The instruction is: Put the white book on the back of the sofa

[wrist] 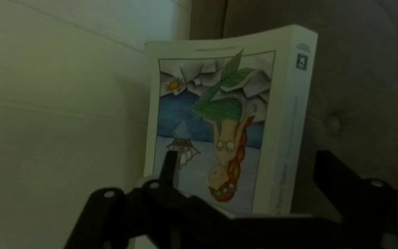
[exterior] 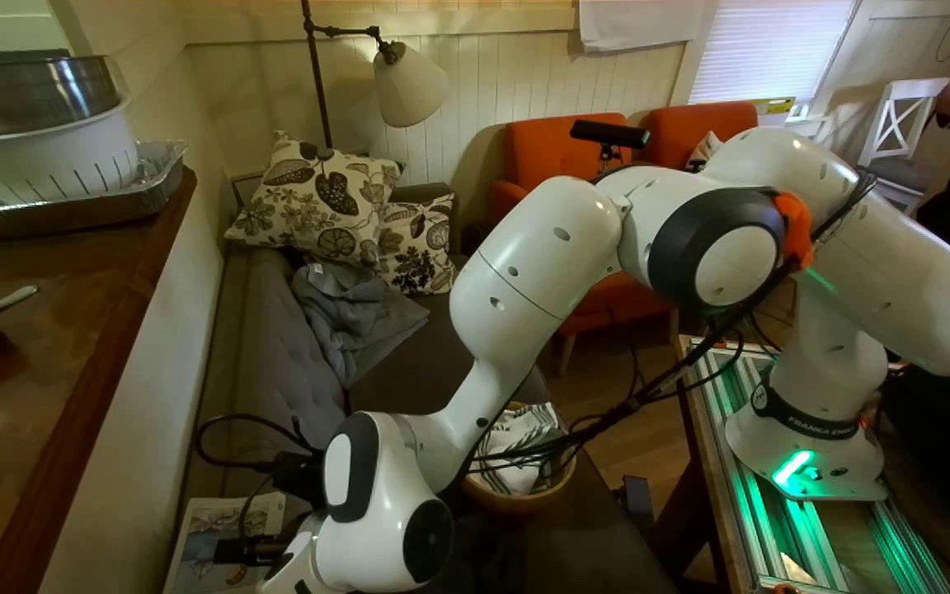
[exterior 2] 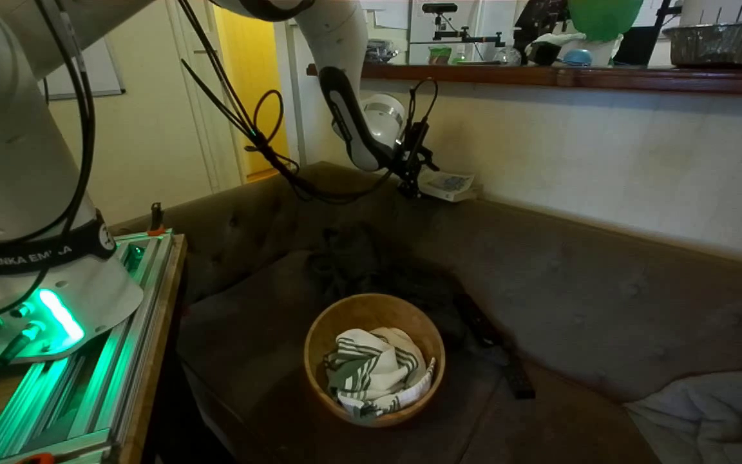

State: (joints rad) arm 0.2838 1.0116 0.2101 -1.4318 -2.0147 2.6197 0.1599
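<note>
The white book, with a mermaid picture on its cover, lies flat on the back of the sofa, close to the wall. It shows in both exterior views (exterior: pixel 232 520) (exterior 2: pixel 449 185) and in the wrist view (wrist: pixel 212 103), its spine to the sofa side. The back of the sofa shows as a beige top edge (exterior: pixel 223 379) (exterior 2: pixel 628 241). My gripper (wrist: pixel 247 159) is open and empty over the book's near end. One finger overlaps the cover; the other shows past the spine, over the sofa. In an exterior view, the gripper (exterior 2: pixel 417 174) is right beside the book. Whether it touches is unclear.
The pale wall (exterior 2: pixel 577 148) rises right behind the sofa back, with a wooden counter (exterior 2: pixel 538 76) above. A wooden bowl (exterior 2: pixel 371 309) with a striped cloth stands on the seat, near dark objects (exterior 2: pixel 518 377). Patterned pillows (exterior: pixel 326 194) and a grey blanket (exterior: pixel 355 309) lie farther along.
</note>
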